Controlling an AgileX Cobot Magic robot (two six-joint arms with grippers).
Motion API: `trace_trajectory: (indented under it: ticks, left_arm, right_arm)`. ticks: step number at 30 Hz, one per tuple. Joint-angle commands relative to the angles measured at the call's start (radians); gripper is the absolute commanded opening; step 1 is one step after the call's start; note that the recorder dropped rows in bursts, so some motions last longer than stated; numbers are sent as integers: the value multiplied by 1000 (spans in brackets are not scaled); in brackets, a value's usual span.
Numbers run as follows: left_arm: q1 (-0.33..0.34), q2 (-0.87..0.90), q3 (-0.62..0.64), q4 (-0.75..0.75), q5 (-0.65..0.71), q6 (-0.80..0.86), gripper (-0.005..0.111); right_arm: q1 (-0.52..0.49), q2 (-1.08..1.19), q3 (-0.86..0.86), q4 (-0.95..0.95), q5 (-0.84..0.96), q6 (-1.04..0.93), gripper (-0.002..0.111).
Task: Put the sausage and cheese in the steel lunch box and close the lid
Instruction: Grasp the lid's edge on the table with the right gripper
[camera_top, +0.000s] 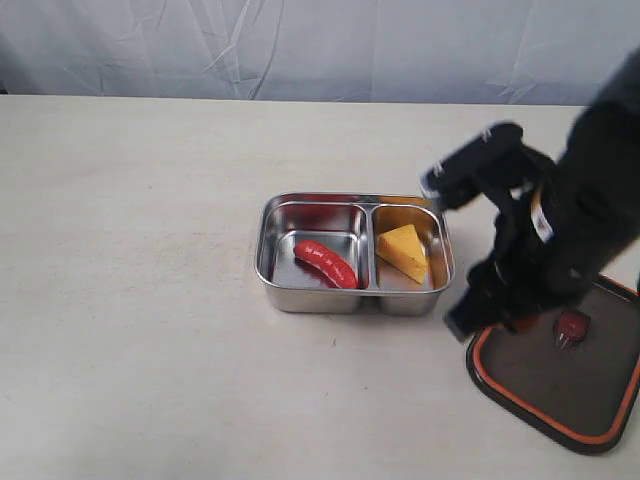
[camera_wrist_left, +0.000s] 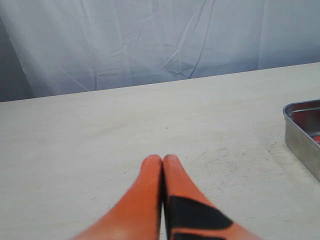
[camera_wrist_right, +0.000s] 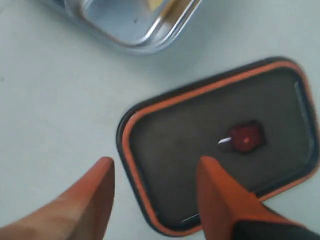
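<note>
Filling looks done: sausage in the compartment of the box farther from the lid, cheese in the nearer one. Lid flat on the table, near the box's cheese end but apart from it, orange seal and valve showing, so seemingly underside up.

Right gripper spread wide and empty, straddling the lid's rim: one finger over bare table outside the rim, the other over the lid's inner face. Height above the lid hard to tell. Left gripper pressed shut on nothing, well above the table on the box's sausage side, well clear.

For a good pick:
- Lower until the outer finger nearly meets the table.
- Close squarely across a straight run of rim, not a rounded corner, and deep enough to catch the seal lip.
- Expect thin, slick plastic to slip from a shallow pinch, or to skid if the outer finger nudges its edge.
- Lift level and keep off the box wall.
- Turn the seal downward, centre over the box, match the corners, and press evenly.
</note>
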Motion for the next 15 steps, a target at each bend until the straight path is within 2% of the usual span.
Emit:
trace_trajectory:
  ticks: [1, 8, 15]
  left_arm:
    - [-5, -4, 3, 3, 1, -4, 0]
    - [-5, -4, 3, 3, 1, -4, 0]
    - [-5, -4, 3, 3, 1, -4, 0]
  right_arm:
    - [-5, -51, 211, 61, -127, 39, 49]
    - [-3, -31, 349, 73, -221, 63, 49]
    - [-3, 67, 374, 10, -362, 91, 49]
